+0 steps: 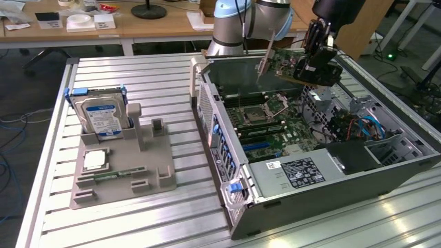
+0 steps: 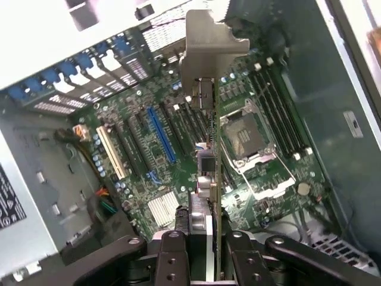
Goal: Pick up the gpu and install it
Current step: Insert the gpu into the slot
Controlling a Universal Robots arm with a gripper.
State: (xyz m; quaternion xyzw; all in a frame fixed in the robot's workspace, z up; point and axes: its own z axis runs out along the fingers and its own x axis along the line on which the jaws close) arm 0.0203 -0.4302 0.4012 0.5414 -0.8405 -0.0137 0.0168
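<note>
The pincer is closed on the gpu, its two black fingers clamped on either face of the card at one end. In the wrist view the gpu appears edge-on, a thin green board running away from the pincer to its silver end bracket.

The card hangs in the air over the far part of the open computer case, above the motherboard and clear of it. It is not seated in any slot. Below it lie the long blue expansion slot, rows of black slots beside that, and the bare processor socket.

The step in hand appears to be lining the card up over its slot. Doing this well likely means keeping the card's lower edge parallel to the slot, with the bracket toward the case's slotted rear wall, and holding the grip firm so the board does not twist.

The pale blue-and-grey arm reaches in from the far side, its wrist bent downward over the case.

On the exterior view's left, well apart from the case, a grey holder stands on the slatted metal surface, carrying an upright hard drive with a blue label.
</note>
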